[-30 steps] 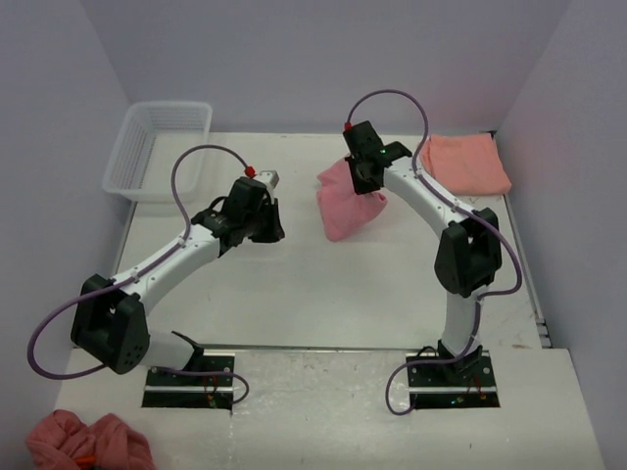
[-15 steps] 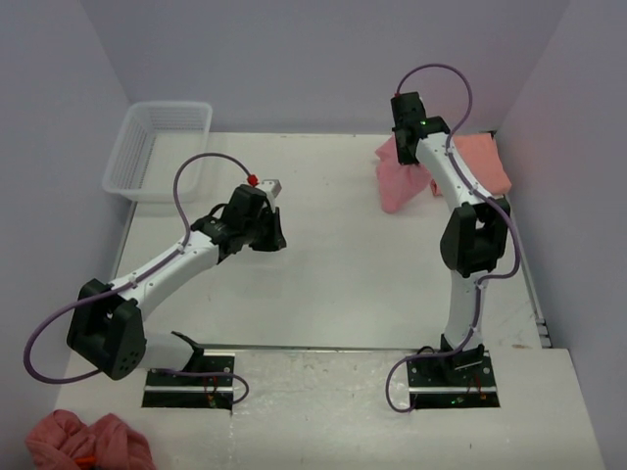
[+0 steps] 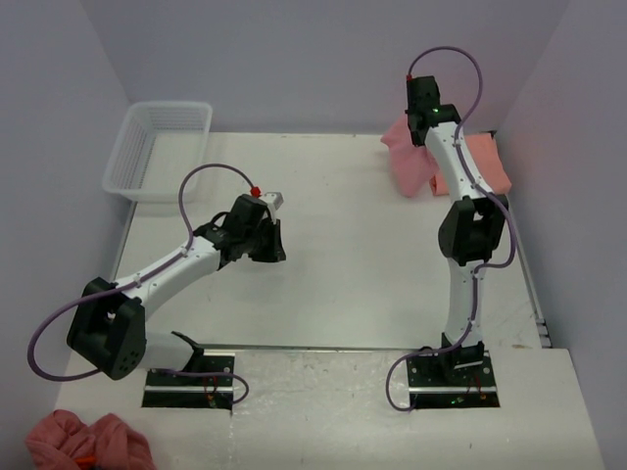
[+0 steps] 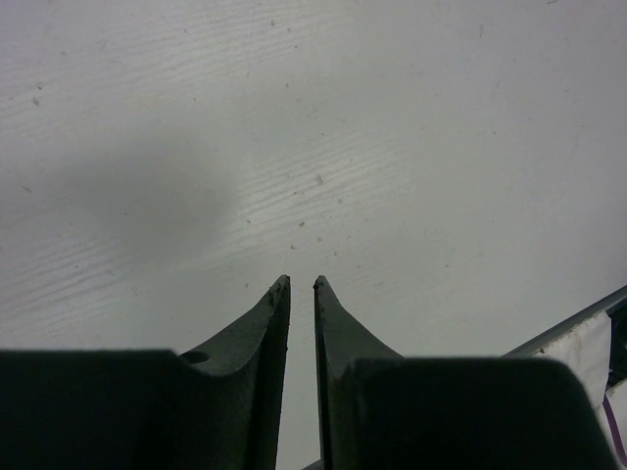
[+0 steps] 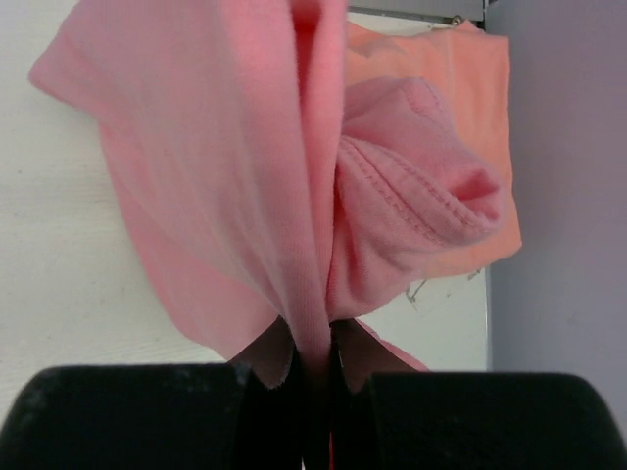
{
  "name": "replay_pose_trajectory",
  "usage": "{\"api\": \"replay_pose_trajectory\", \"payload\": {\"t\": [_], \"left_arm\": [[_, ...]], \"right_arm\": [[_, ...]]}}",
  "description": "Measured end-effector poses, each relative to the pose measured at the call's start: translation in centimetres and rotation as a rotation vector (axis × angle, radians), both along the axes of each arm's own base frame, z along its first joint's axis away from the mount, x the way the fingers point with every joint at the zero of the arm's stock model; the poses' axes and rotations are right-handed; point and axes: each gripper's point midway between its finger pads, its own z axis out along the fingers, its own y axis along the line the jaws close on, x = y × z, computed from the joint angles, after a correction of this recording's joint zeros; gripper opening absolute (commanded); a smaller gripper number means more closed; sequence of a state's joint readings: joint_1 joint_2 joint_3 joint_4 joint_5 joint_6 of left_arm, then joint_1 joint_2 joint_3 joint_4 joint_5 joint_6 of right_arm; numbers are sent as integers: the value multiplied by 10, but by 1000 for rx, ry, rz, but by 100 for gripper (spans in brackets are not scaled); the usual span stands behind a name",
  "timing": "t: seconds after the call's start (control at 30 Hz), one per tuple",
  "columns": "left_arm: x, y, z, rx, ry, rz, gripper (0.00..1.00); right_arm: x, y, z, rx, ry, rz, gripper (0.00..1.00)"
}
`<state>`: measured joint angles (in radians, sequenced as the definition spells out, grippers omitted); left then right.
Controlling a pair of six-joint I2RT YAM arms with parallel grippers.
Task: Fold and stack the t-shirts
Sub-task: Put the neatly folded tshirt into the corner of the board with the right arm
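My right gripper (image 3: 419, 135) is shut on a bunched fold of the rose-pink t-shirt (image 3: 409, 168), which hangs from it at the back right. In the right wrist view, the pink cloth (image 5: 216, 176) drapes away from the right gripper (image 5: 312, 345). Behind it, the salmon-orange t-shirt (image 5: 460, 88) lies folded flat. That folded shirt (image 3: 487, 164) rests by the right wall, and the pink one hangs over its left edge. My left gripper (image 3: 271, 241) hovers over bare table left of centre. Only a narrow gap separates its jaws (image 4: 302, 284), and nothing is between them.
A white plastic basket (image 3: 157, 147) stands at the back left corner. A crumpled pink cloth (image 3: 86, 441) lies off the table at the near left. Walls close in the back and the right. The table's near edge (image 4: 578, 315) shows beside the left gripper.
The right arm has swung the pink t-shirt from the middle of the table to the back right, up to the salmon-orange one. The left gripper has shifted only slightly.
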<state>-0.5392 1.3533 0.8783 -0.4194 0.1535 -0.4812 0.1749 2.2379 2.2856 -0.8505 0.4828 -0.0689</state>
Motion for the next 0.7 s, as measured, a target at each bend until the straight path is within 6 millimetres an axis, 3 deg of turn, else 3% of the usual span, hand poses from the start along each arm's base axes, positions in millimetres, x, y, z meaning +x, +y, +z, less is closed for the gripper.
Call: {"api": "replay_pose_trajectory", "payload": {"t": [0.3,0.7], "left_arm": [[0,-3,1,-13,-7,-15,17],[-2,-3,-3,-8,1,-33,16]], "right_arm": [[5,-37,5,-32,-18,-53,0],[8,-61,7,-29,-42,-100,0]]}}
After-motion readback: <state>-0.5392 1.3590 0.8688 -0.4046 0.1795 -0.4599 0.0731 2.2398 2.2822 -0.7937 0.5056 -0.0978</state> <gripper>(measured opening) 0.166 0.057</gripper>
